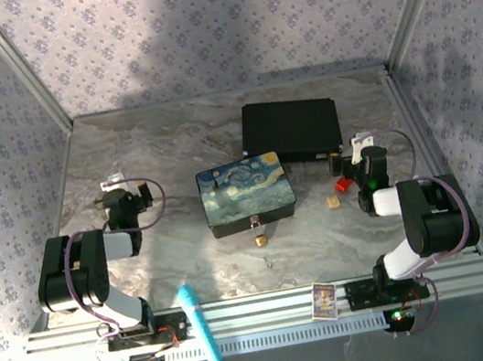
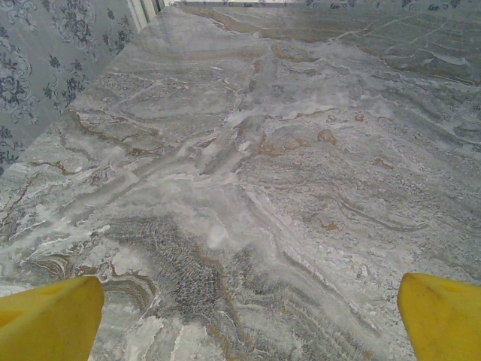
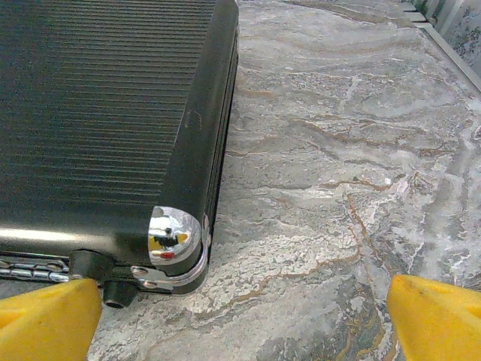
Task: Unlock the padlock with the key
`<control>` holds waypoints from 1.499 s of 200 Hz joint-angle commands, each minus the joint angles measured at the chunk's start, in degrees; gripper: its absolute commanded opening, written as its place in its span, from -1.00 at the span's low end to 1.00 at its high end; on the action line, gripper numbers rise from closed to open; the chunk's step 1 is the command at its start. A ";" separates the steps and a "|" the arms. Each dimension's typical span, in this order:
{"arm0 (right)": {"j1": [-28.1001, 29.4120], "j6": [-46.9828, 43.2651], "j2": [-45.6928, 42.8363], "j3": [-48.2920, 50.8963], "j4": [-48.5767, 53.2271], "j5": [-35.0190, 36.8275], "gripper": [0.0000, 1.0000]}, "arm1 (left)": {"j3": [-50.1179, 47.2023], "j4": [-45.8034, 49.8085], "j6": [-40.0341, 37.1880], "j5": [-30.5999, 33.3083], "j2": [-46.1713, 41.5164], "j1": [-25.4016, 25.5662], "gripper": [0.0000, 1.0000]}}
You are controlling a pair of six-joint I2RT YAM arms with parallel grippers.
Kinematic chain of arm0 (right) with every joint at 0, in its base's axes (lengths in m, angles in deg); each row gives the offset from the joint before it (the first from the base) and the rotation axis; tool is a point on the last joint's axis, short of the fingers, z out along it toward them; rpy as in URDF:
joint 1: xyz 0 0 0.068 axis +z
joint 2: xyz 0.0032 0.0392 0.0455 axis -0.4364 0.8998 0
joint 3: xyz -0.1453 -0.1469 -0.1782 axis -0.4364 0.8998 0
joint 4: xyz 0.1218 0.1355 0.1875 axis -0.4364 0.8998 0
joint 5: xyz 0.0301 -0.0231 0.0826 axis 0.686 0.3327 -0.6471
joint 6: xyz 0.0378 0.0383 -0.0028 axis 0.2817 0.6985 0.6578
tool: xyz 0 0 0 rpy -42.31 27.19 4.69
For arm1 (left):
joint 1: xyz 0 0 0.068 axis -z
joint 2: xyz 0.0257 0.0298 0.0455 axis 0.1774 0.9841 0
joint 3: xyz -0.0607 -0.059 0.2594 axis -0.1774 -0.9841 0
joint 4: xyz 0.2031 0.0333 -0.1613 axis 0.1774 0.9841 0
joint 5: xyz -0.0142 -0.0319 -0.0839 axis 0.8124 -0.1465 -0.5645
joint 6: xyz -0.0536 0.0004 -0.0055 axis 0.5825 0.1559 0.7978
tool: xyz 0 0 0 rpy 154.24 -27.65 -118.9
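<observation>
Gaping released at frame left, the left claw point(image 1: 117, 188) is hovering over bare marbled grey counter point(image 1: 171, 146). At centre, the tiny brass padlock point(image 1: 260, 239) is lying against the lower edge of the starry painted box point(image 1: 246, 193). Rightward, the small tan-headed key point(image 1: 332, 202) is lying on the counter near the right claw point(image 1: 359, 151), also released, empty.

Seemingly marble table point(image 1: 153, 149), floral-papered walls point(image 1: 196, 21)

Robot test cell, patterned walls point(image 1: 196, 21), aluminium rails point(image 1: 263, 308), marble tabletop point(image 1: 171, 146)
</observation>
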 commanded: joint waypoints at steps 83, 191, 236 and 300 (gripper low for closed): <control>-1.69 0.94 -9.99 -0.75 6.98 -1.12 0.99 | -1.51 -1.90 0.04 0.69 -3.71 0.52 0.99; 0.15 26.87 -39.54 -9.56 61.17 -16.13 0.86 | 1.49 50.87 41.66 -16.35 -51.08 2.13 1.00; 21.12 35.02 -42.74 -6.91 68.99 -9.16 0.58 | 2.72 66.83 46.25 -16.95 -57.70 19.95 0.97; 53.95 49.34 -29.94 -8.63 66.55 5.11 0.34 | 0.23 62.35 56.52 -11.14 -48.89 47.00 0.86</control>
